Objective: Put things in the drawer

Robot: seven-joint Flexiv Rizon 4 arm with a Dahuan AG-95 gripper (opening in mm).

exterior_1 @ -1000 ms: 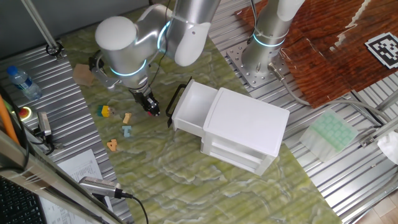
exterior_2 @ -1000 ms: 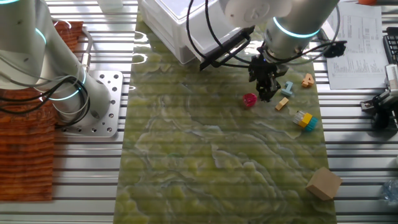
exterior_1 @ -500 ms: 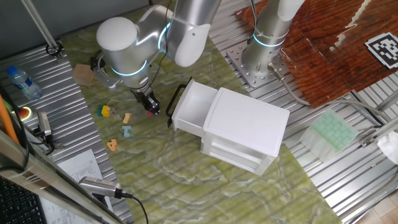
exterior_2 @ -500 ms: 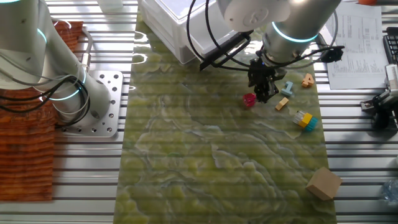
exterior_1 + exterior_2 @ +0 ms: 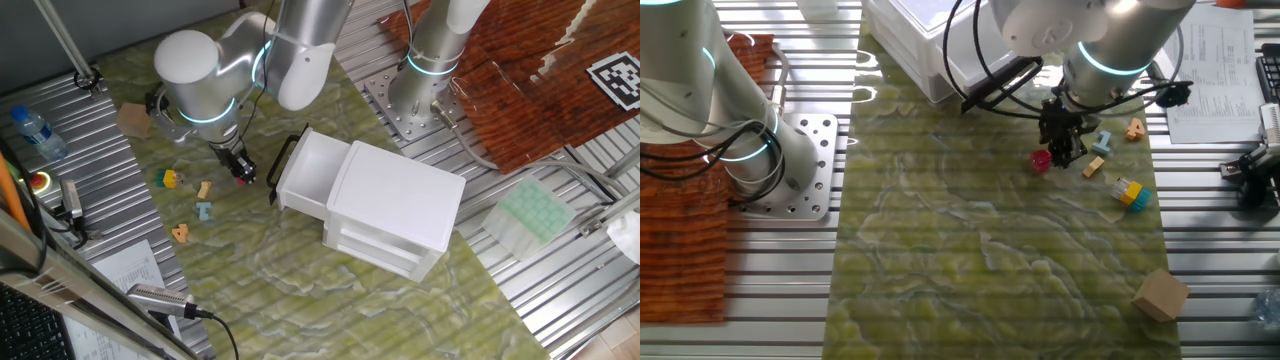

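My gripper (image 5: 240, 167) hangs low over the green mat, just left of the drawer's black loop handle (image 5: 283, 163). Its dark fingers look slightly apart and hold nothing. The magenta-pink piece (image 5: 246, 181) lies on the mat at the fingertips. In the other fixed view it (image 5: 1041, 160) sits just left of the gripper (image 5: 1061, 152). The white drawer (image 5: 305, 172) stands pulled out of the white cabinet (image 5: 395, 205), and I see nothing inside it. Yellow (image 5: 168, 179), tan (image 5: 204, 189), pale blue (image 5: 204, 211) and orange (image 5: 180, 233) pieces lie on the mat to the left.
A small cardboard box (image 5: 132, 120) sits on the mat at the far left. A water bottle (image 5: 33, 130) lies on the metal table beyond it. A second arm's base (image 5: 415, 95) stands behind the cabinet. Papers (image 5: 130, 270) lie near the front left.
The gripper has shifted a little toward the magenta-pink piece and now stands right beside it. The piece and the other toys have not moved.
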